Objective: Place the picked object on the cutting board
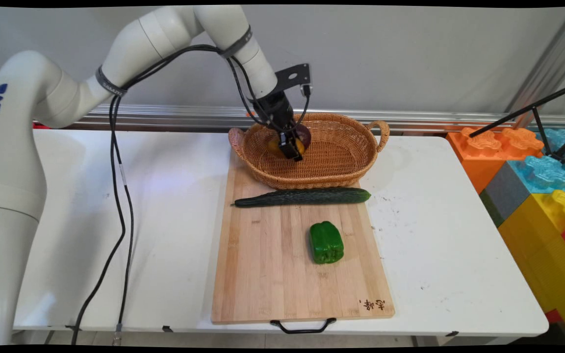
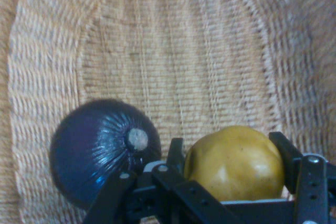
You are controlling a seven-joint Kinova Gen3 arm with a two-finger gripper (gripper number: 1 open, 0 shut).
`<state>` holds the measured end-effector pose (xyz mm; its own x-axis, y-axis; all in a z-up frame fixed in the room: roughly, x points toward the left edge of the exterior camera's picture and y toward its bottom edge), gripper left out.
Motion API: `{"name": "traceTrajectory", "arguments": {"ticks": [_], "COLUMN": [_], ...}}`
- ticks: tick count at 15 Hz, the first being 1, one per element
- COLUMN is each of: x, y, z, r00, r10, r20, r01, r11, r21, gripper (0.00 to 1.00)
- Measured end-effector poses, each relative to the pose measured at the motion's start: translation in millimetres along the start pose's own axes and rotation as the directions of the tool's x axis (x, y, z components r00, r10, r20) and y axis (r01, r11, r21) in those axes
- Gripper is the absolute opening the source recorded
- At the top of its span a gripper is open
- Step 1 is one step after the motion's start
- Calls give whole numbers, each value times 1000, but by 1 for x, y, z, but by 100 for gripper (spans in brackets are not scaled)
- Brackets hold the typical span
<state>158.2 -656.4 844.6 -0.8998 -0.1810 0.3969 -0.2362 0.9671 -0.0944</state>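
Nearest the camera, the cutting board's black handle (image 1: 302,326) is hanging over the bench's (image 1: 165,206) front edge. Inside the wicker basket (image 1: 334,157), the tool (image 1: 293,147) is being lowered, and a yellow fruit (image 2: 236,162) is being clasped between its two fingers (image 2: 283,153), which are being held about as far apart as the fruit is wide. A dark purple round fruit (image 2: 97,150) is lying just beside the yellow one, close against the near finger and resting on the basket floor. The basket is being carried partly on the far end of the wooden cutting board (image 1: 272,264). In front of it, a cucumber (image 1: 302,197) is lying across the board, just beside the basket's wall, and a green bell pepper (image 1: 326,242) is sitting nearer still, apart from both.
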Motion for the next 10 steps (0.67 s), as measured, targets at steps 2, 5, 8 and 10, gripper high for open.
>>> {"name": "traceTrajectory", "arguments": {"ticks": [2,5,8,10], "x": [9,19,29,32], "y": [12,31,57,76], "z": [-15,-32,-51,-64], "r00": [1000,999,997,994], "r10": [7,-11,-39,-65], "r20": [-20,-45,-73,-84], "r01": [-7,13,43,70], "r11": [1000,999,998,996], "r21": [23,39,49,51], "gripper": [0,0,0,0]}}
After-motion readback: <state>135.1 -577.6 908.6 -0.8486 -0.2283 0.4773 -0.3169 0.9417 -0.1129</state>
